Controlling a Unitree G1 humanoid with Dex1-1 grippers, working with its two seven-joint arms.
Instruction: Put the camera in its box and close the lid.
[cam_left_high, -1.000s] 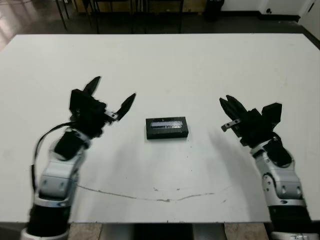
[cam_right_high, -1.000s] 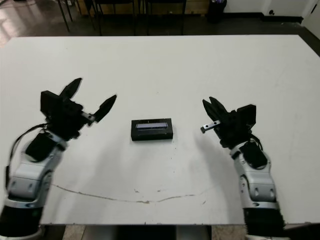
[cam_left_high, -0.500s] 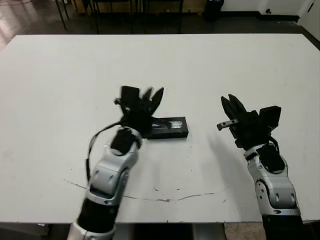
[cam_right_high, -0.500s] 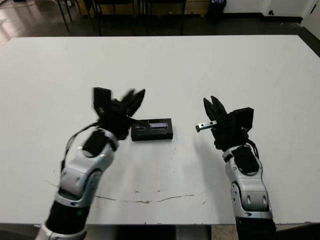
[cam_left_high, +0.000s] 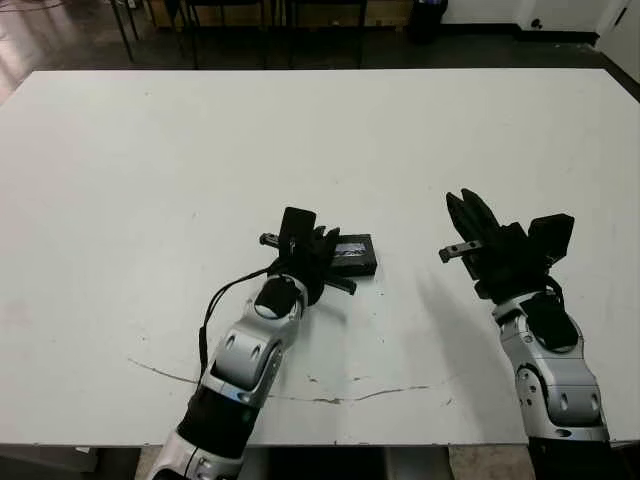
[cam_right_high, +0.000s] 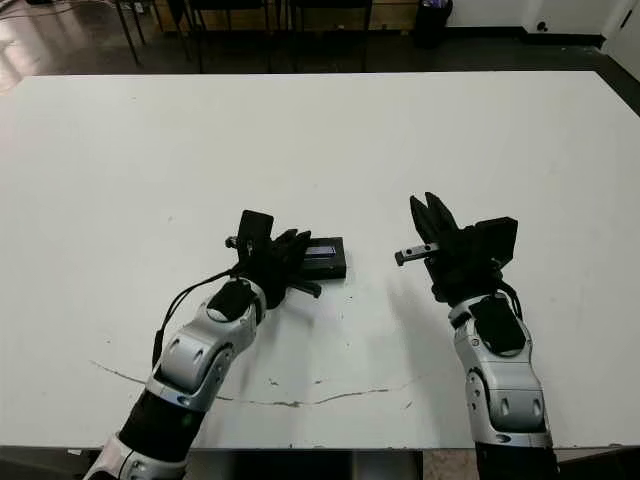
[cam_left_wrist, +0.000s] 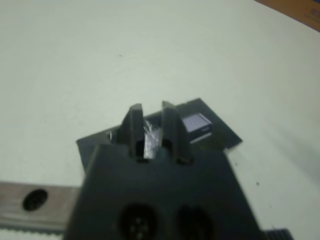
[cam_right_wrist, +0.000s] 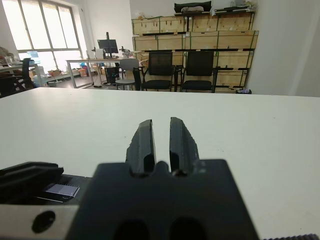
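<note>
The lid, a black slab with a pale grey-blue strip, lies flat on the box, of which only the black front wall shows. The camera is hidden. My left gripper is shut and sits over the lid's left end, covering it. In the left wrist view its fingertips stand close together above the lid. My right gripper is shut and empty, raised above the table well to the right of the box. Its wrist view shows the fingers side by side and the lid's strip low down.
A thin dark scratch line runs across the white table near its front edge. Chairs and table legs stand beyond the far edge. Bare table surface lies all around the box.
My left arm swung in from the left, closed its fingers and came down onto the lid's left end. The right gripper stayed almost still. The box has not moved.
</note>
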